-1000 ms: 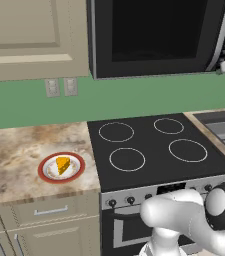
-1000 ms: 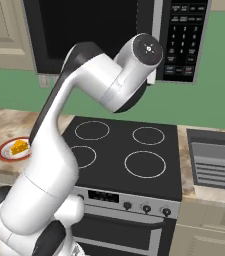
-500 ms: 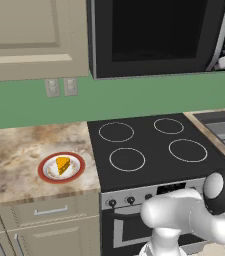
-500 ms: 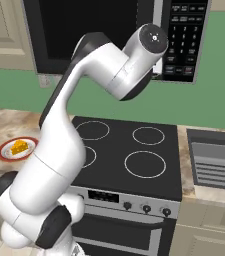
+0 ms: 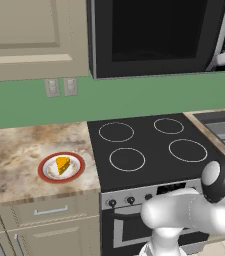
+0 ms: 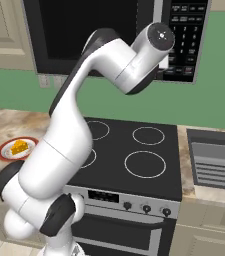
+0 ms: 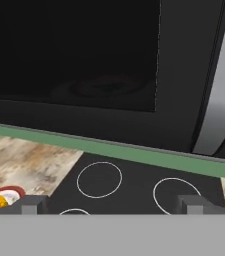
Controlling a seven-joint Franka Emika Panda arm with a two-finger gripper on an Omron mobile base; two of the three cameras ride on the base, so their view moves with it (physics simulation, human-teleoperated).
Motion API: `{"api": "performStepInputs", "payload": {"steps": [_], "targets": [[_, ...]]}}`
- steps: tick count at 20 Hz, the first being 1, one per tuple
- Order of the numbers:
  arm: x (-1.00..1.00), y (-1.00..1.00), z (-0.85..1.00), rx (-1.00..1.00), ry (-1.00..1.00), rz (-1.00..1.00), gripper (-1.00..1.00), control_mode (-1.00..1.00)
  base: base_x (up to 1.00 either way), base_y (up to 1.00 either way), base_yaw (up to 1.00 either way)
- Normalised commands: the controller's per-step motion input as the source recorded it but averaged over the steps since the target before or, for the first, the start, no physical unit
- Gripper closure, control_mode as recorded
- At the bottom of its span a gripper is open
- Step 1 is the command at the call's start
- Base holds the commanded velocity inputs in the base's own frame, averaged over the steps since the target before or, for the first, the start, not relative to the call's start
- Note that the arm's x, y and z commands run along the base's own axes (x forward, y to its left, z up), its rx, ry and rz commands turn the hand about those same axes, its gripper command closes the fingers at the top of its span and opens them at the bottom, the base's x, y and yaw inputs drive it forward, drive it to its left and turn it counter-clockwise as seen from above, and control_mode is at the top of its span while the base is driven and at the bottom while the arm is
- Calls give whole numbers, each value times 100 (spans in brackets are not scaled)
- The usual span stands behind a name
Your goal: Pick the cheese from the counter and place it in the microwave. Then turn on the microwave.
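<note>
- Hand view: gripper (image 7: 109,204) is hovering high before the microwave (image 7: 84,65), fingers spread wide, holding nothing.
- Cheese (image 5: 63,164) is sitting on the red-rimmed plate (image 5: 48,175) on the counter (image 5: 14,150), well left of the stovetop (image 5: 149,145).
- Pick step is not begun, I judge; next move calls for swinging down-left over the wedge.

The cheese (image 5: 62,164) sits on a plate (image 5: 48,172) on the counter (image 5: 14,155), left of the stovetop (image 5: 149,147); the microwave (image 5: 156,35) hangs above.

arm: rises from base, elbow bent high, forearm reaching fwd & up | wrist: raised, hand level-ish | end effector (image 7: 109,204): jaws spread wide, nothing btwn fingertips (image 7: 33,204)
</note>
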Motion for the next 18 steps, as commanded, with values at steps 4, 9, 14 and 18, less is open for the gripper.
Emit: {"api": "performStepInputs", "payload": {"steps": [4, 9, 14, 18], "targets": [[30, -13, 4, -2, 0, 0, -100, -100, 0, 0, 0], [30, -18, 6, 0, -1, 0, -100, -100, 0, 0, 0], [28, -19, 6, 0, 0, 0, -100, -100, 0, 0, 0], [31, -20, 0, 0, 0, -2, -100, -100, 0, 0, 0]]}}
